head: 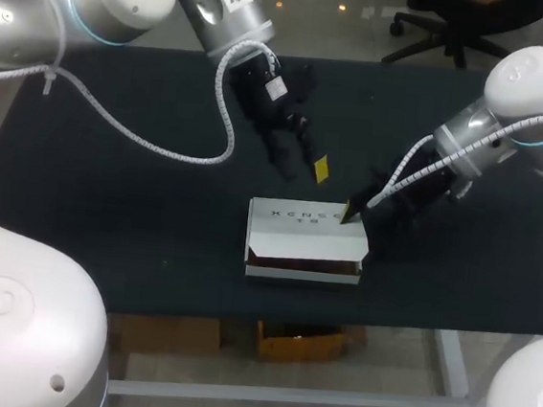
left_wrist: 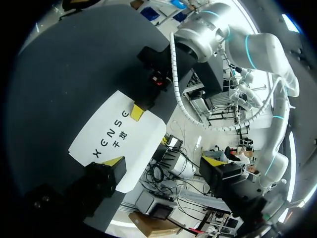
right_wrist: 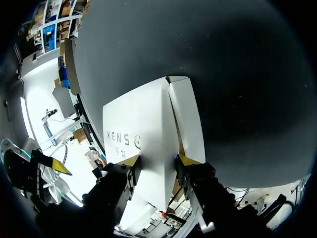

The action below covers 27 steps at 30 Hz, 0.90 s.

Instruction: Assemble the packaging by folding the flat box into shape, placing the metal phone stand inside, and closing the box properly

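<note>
A white box [head: 306, 228] sits on a dark table [head: 108, 207] under the right gripper [right_wrist: 157, 159], whose half-spread fingers grip its right corner, seemingly pinning it for closing, while the left gripper [head: 302, 168], fingers apart and empty, hangs above it, apparently kept clear.

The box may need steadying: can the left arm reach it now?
Likely yes: the left gripper hovers just beyond the box, nothing between; the right gripper only takes its right corner.
</note>
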Each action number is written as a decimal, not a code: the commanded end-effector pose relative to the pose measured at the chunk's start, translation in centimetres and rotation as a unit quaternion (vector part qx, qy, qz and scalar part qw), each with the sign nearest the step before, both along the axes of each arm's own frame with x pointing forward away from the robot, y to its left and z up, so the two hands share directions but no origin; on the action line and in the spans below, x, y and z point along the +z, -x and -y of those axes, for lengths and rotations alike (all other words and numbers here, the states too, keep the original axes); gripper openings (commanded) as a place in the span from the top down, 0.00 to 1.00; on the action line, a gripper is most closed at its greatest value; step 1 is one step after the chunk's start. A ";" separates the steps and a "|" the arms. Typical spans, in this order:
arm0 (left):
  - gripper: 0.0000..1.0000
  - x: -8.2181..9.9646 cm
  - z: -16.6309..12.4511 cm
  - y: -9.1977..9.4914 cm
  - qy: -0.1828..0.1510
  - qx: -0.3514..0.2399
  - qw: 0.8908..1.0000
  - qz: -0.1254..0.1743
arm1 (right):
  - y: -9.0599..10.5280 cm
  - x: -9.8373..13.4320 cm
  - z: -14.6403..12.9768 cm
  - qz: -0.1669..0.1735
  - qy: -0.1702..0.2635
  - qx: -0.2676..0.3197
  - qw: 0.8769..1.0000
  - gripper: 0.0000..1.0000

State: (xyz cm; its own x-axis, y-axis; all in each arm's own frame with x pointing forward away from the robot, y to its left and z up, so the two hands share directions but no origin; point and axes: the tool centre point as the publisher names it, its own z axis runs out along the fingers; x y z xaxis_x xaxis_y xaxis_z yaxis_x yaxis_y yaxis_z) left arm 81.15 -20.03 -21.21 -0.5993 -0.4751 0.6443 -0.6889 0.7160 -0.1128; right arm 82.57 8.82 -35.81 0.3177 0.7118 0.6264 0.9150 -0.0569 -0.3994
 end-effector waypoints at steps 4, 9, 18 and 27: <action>0.00 -0.5 -0.8 -1.0 -0.011 -0.035 0.999 0.035 | -0.2 -0.2 0.0 -0.002 -0.001 0.002 1.000 0.56; 0.00 -1.5 -2.1 -2.0 -0.024 -0.060 0.995 0.075 | -0.2 -0.2 0.0 -0.002 -0.001 0.002 1.000 0.56; 0.00 -2.0 -2.9 -2.5 -0.068 -0.125 0.977 0.156 | -0.2 -0.2 0.0 -0.002 -0.001 0.002 1.000 0.57; 0.00 -3.7 -3.1 -2.0 -0.078 -0.209 0.954 0.200 | -0.2 -0.2 0.0 -0.002 -0.001 0.002 1.000 0.57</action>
